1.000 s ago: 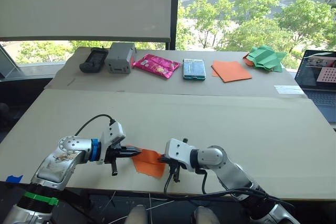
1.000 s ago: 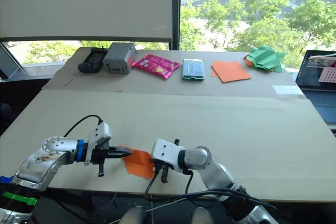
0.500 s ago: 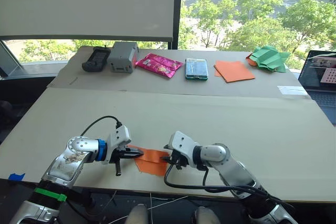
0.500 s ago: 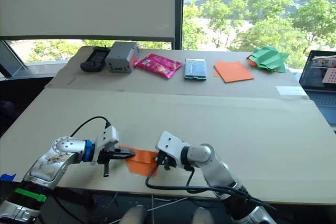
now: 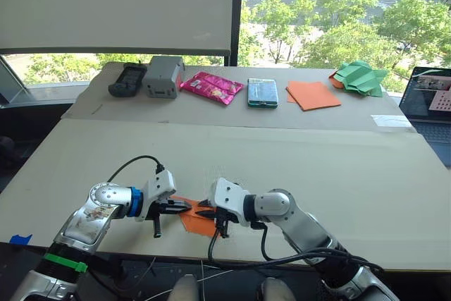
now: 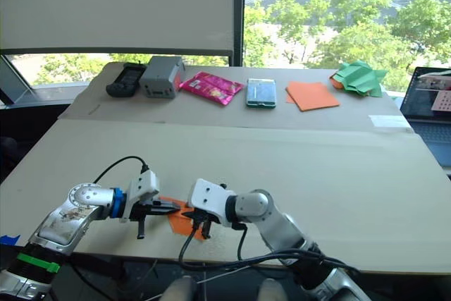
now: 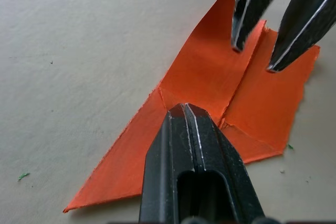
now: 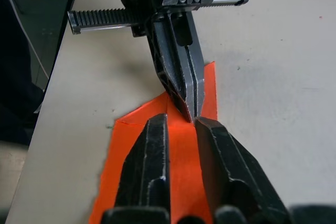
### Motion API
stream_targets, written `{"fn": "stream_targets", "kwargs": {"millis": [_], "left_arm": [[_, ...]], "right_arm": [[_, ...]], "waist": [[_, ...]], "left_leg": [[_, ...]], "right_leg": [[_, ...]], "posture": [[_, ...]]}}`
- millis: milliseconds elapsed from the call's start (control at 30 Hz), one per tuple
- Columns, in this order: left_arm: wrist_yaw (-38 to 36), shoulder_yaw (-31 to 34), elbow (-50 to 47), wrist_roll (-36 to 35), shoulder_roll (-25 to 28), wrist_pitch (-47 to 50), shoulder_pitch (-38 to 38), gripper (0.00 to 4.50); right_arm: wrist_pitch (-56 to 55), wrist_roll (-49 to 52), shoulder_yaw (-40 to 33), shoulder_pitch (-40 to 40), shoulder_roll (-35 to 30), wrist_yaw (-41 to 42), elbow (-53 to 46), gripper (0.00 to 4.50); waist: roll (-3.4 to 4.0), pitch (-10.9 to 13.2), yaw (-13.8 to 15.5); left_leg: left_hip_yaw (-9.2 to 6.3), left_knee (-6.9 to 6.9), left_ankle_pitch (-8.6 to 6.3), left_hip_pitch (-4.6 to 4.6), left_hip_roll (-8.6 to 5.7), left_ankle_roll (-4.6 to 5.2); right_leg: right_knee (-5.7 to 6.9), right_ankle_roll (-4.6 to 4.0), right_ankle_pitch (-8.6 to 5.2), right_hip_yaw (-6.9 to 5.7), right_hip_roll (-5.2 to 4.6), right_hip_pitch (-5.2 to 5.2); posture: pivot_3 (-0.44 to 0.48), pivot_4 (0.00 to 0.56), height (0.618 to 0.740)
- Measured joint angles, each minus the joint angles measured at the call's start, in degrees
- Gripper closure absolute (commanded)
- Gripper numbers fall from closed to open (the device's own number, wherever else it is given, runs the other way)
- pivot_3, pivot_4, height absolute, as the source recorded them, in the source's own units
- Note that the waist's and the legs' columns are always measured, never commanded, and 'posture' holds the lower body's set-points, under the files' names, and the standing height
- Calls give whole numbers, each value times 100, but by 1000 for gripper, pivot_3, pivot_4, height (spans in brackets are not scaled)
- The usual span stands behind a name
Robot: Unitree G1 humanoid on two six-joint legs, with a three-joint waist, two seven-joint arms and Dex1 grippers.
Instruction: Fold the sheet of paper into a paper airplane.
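Tabletop (image 5: 296,167) near edge: left gripper (image 7: 185,109) pressed together on paper (image 7: 205,77), right gripper (image 7: 257,56) slightly spread over it; uneven push w/ either could skew crease or tear.

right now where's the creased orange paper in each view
Left eye view: the sheet of paper lies at the table's near edge, between both grippers.
Right eye view: same spot.
Left wrist view: it spreads out ahead of the left gripper.
Right wrist view: it lies under the right gripper.
Shared landmark: the left gripper's shut tips on the paper.
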Motion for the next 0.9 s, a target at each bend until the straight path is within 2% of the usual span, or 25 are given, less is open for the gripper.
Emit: {"fn": "stream_targets", "kwargs": {"millis": [300,900], "left_arm": [[28,6,-125,7,27,-1,102,4500],[23,-164,-56,270,92,-377,133,4500]], "right_arm": [[-242,-224,175,-7,51,-74,493,4470],[234,-404,396,-16,24,-178,424,4470]], "waist": [[0,-3,-8],[57,-66,-4]], "left_leg": [[0,0,0,4,0,1],[1,0,-1,12,-1,-2]], "right_leg": [[5,0,0,0,0,2],[3,-2,-2,2,-2,6]], "posture": [[0,150,702],[0,150,702]]}}
